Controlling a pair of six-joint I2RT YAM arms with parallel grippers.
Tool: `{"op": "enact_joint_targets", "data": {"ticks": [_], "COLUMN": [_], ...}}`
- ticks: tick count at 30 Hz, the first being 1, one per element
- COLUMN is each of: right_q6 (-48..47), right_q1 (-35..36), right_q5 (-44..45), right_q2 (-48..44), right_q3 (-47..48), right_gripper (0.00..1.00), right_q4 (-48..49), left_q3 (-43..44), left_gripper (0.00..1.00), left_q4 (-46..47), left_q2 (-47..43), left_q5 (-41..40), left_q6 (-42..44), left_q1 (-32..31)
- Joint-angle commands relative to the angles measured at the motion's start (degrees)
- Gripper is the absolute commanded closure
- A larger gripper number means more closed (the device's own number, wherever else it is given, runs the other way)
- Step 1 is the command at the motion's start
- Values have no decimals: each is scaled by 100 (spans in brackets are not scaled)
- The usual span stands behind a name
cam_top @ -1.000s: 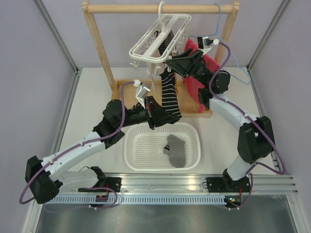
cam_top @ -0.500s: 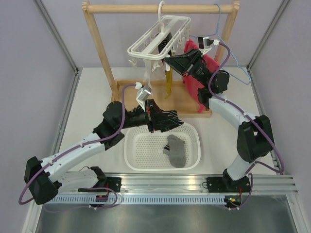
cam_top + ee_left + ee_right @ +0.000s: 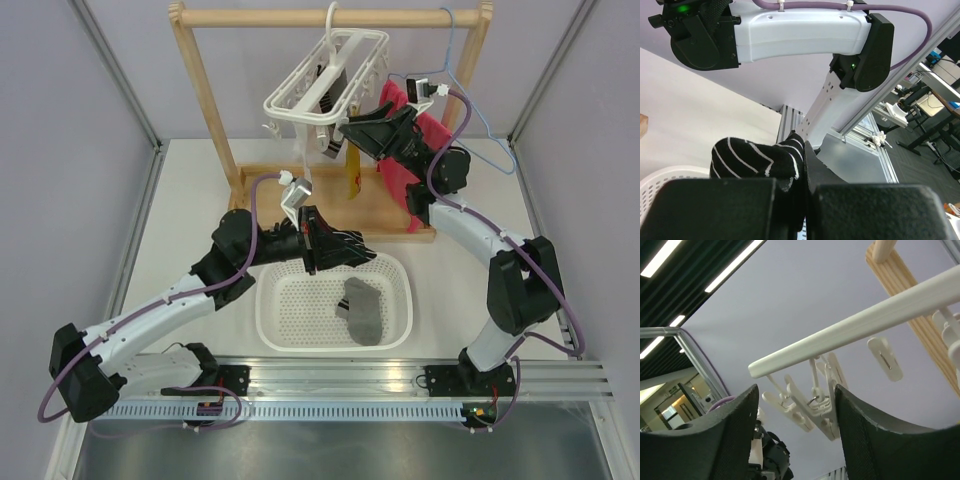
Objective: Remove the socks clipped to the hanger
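The white hanger (image 3: 322, 88) hangs tilted from the wooden rail. A mustard yellow sock (image 3: 353, 172) and a dark-and-grey sock (image 3: 330, 135) dangle from its clips. My left gripper (image 3: 352, 252) is shut on the black-and-white striped sock (image 3: 757, 157), bunched at the far rim of the basket and free of the hanger. My right gripper (image 3: 352, 128) is open just below the hanger frame. In the right wrist view a white clip (image 3: 816, 405) hangs between its fingers under the frame bar (image 3: 865, 320). A grey sock (image 3: 365, 310) lies in the basket.
The white perforated basket (image 3: 290, 330) sits in front of the wooden rack (image 3: 205, 110). A red towel (image 3: 398, 175) and a thin blue wire hanger (image 3: 482, 112) hang at the rack's right end, behind my right arm.
The striped sock, stretched between a hanger clip and my left gripper a second ago, has come off the clip and now bunches at the gripper. The hanger has swung.
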Motion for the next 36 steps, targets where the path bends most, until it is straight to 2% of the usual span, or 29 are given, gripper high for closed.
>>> {"op": "enact_joint_targets", "data": {"ticks": [1,6,15,18,19,20,22,24,26,29,36], "right_q6": [-374,-1418,-3414,-4266,-4843,-5136,-5655,-6166,-6447,-6589,-6265], "right_q1": [25,16,25,33,51,68,112,121,121,121,112], "right_q5": [-106,-151,130,332,559,709,1243,1588,2148,2703,3522], "right_q2": [-195,-714,-1874,-2322,-2445,-2690,-2946,-3280,-3552,-3781,-4247], "right_q3": [-288,-921,-2440,-2679,-2741,-2750,-2759,-2846,-2908,-3110,-3733], "right_gripper": [30,29,28,28,28,28,28,29,28,28,28], "right_q4": [2334,1604,-680,-1962,-2871,-3349,-4629,-5511,-5980,-6701,-7116], "left_q3": [-42,-148,-464,-578,-613,-657,-745,-824,-807,-658,-297], "left_gripper": [98,98,98,98,98,98,98,98,98,98,98], "left_q4": [-188,-653,-1681,-2173,-2288,-2333,-2710,-2903,-2974,-3018,-3019], "left_q2": [-253,-517,-1053,-1158,-1159,-1159,-1133,-949,-755,-151,660], "left_q5": [-107,-380,-951,-1425,-1687,-1855,-2546,-3032,-3759,-4886,-5135], "left_q6": [151,554,1301,1626,1723,1803,2075,2294,2418,2506,2182], "left_q1": [-5,-5,-5,-13,-22,-48,-215,-521,-786,-1514,-1806]}}
